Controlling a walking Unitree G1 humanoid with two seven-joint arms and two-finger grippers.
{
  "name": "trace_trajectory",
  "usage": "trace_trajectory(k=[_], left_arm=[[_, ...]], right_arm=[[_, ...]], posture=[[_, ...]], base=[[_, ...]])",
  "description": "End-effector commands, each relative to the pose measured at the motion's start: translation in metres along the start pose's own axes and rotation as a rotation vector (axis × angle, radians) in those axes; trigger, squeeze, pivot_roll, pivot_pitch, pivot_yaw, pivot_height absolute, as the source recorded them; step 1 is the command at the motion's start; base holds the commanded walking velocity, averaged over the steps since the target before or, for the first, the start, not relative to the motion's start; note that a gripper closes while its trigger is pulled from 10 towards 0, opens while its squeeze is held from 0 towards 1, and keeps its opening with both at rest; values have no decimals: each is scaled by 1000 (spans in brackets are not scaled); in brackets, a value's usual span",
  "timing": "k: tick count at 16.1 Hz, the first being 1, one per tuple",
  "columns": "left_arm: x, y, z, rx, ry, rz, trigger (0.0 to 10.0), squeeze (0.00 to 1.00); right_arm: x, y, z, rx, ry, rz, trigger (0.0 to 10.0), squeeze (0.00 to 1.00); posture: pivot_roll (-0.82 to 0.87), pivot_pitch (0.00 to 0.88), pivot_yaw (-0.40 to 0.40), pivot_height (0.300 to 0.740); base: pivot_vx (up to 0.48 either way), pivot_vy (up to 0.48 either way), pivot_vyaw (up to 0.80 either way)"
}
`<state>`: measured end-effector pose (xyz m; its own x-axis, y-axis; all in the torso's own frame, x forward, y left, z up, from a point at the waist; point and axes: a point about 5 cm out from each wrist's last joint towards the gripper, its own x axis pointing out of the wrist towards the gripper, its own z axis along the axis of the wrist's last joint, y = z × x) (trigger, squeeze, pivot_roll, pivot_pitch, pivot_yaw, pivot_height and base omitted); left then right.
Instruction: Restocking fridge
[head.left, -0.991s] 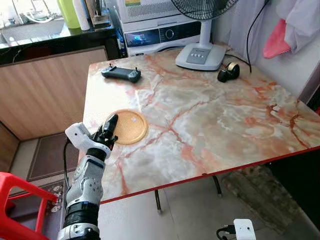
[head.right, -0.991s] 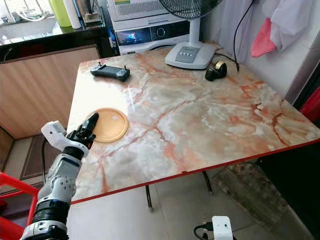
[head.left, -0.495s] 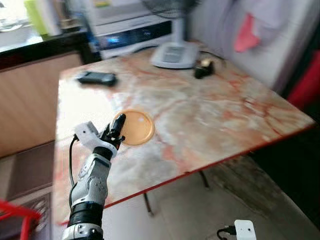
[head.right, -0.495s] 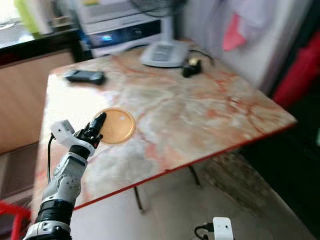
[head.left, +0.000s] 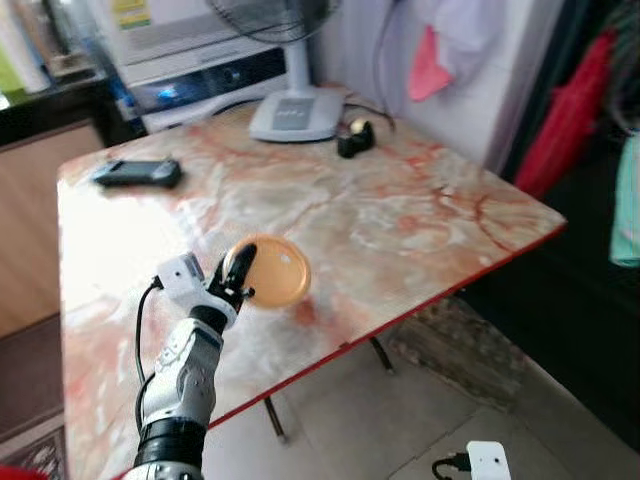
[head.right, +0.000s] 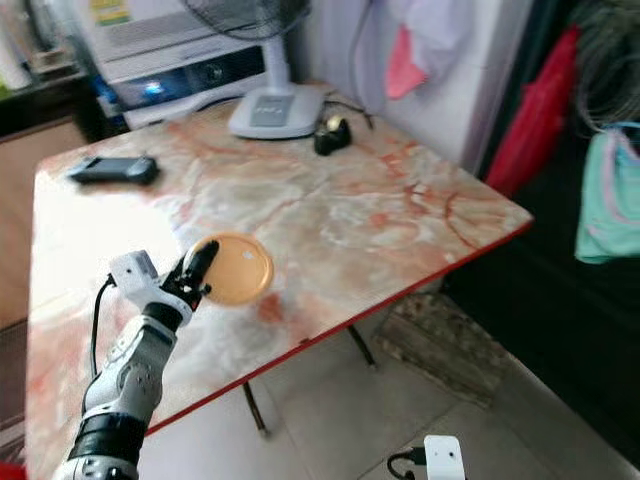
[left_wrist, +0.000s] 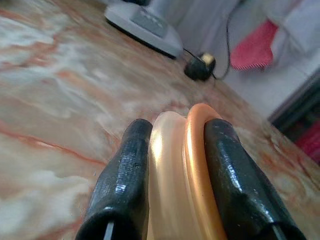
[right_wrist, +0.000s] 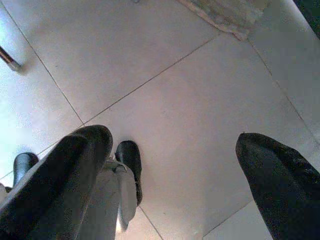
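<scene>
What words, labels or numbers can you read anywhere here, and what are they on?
None can be read.
Yellow sticker on the white appliance: print too blurred.
Appliance's lit blue display: too blurred.
Fan base buttons: no readable marks.
Orange lid in the left hand: no text visible.

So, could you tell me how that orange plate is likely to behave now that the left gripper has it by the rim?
The orange plate looks thin and probably light, and it keeps its shape in the left gripper, so it is likely stiff. Its glossy rim, pinched between the fingers at one edge only, could slip or swing. If dropped over the marble table, it might roll on edge.
</scene>
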<state>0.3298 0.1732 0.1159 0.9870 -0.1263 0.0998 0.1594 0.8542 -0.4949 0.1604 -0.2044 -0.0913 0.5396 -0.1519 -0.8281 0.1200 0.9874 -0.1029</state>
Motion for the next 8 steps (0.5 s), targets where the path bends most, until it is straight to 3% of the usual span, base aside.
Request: trace_trajectory(k=[1, 3, 8], left_arm=[[-1, 0, 7, 36, -23, -8, 10000, 0], [-2, 0, 8, 66, -23, -14, 10000, 0], [4, -5, 10, 70, -34, -18, 10000, 0]], right_arm=[[-1, 3, -4, 6, 14, 3, 10000, 0], [-1, 4, -5, 9, 16, 1, 10000, 0], [0, 4, -3, 10, 7, 0, 10000, 0]], posture=[[13, 0, 117, 740], [13, 0, 118, 740], [28, 0, 107, 740]], base=[[0, 0, -800], [0, -315, -800], [0, 0, -800]])
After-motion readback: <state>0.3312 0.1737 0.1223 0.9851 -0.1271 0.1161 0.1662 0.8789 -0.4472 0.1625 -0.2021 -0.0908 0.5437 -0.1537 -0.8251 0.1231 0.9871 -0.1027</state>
